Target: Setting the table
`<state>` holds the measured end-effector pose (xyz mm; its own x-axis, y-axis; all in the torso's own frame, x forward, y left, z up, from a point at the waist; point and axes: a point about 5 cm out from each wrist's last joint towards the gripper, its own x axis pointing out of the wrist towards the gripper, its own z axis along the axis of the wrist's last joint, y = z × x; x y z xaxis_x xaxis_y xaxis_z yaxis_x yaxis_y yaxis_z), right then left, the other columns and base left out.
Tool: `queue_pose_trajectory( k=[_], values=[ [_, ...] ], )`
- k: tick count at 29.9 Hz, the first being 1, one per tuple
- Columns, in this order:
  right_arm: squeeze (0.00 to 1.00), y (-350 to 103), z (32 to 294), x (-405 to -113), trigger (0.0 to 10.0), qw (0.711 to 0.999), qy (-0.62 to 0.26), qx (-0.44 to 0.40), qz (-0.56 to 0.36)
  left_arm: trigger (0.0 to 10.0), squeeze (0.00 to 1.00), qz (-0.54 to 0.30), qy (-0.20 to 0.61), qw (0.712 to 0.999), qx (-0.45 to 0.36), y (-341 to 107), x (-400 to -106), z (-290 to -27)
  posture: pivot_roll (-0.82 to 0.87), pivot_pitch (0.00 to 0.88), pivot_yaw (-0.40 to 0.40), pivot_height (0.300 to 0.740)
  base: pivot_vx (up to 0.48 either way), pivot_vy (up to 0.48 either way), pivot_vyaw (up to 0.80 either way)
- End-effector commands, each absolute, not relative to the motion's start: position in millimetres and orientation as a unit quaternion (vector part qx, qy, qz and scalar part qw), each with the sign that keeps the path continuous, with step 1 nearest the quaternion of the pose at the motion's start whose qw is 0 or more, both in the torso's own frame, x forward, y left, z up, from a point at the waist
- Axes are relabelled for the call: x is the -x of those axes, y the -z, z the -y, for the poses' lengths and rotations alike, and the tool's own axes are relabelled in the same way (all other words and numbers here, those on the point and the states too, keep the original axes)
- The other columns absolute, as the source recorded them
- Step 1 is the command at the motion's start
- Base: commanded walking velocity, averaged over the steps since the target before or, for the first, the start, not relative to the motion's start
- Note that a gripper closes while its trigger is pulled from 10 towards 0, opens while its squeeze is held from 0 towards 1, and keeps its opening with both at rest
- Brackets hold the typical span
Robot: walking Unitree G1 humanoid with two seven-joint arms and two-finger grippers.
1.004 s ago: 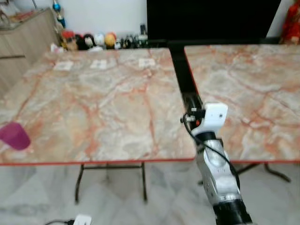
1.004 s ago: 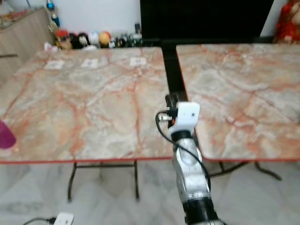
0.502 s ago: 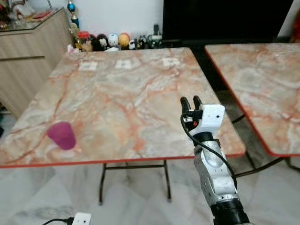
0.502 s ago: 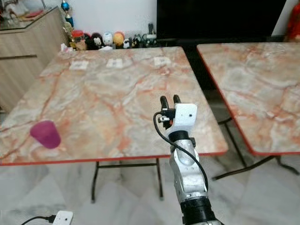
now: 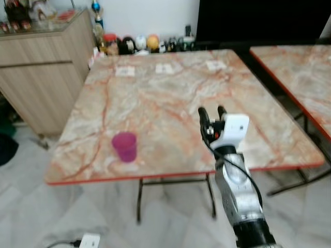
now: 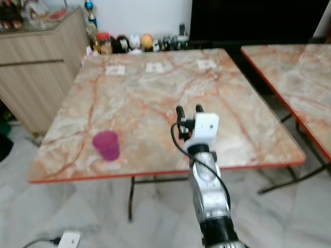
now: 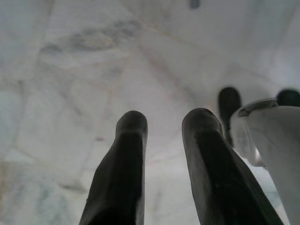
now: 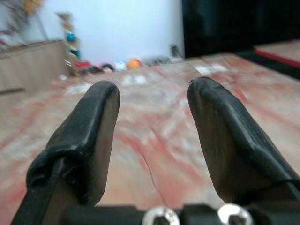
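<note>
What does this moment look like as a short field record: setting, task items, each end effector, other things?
setting: marble-patterned table on a pale tiled floor; second similar table to the robot's right
task item: pink cup, upright, near the table's front edge, to the robot's left
right end effector: raised over the table, fingers apart, holding nothing, away from the cup
left end effector: hangs idle toward the floor, fingers apart, empty
other: wooden cabinet; small figurines against the far wall

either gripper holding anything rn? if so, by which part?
Nothing held. Right gripper is raised over the table, jaws open and empty. Left gripper hangs over the floor, jaws open. Pink cup stands untouched.
</note>
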<state>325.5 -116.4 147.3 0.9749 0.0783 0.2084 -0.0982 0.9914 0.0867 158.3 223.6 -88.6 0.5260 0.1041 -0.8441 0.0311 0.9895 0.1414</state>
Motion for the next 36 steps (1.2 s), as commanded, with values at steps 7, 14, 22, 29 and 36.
queue_pose_trajectory(
  k=[7,14,22,29,36],
  values=[
    [0.00,-151,113,-327,10.0,0.992,-0.045,-0.054,0.107,10.0,0.00,-0.490,-0.029,0.868,-0.073,88,-156,-230,-0.09,0.019,0.040,0.740,0.000,0.480,0.00],
    [0.00,-151,115,-328,10.0,0.992,-0.042,-0.046,0.108,10.0,0.00,-0.489,-0.031,0.868,-0.078,88,-156,-231,-0.09,0.021,0.043,0.740,0.000,0.417,0.00],
    [0.00,-150,118,-327,10.0,0.992,-0.034,-0.047,0.109,10.0,0.00,-0.485,-0.027,0.870,-0.082,87,-157,-231,-0.09,0.023,0.044,0.740,0.000,0.000,0.00],
    [0.00,-147,128,-322,10.0,0.994,-0.011,-0.042,0.105,10.0,0.00,-0.486,-0.025,0.870,-0.081,88,-156,-231,-0.09,0.026,0.045,0.740,0.000,0.000,0.00],
    [0.00,-142,142,-318,10.0,0.995,0.009,-0.036,0.098,10.0,0.00,-0.488,-0.016,0.868,-0.092,87,-156,-231,-0.10,0.028,0.046,0.740,0.000,-0.250,0.00]
  ],
)
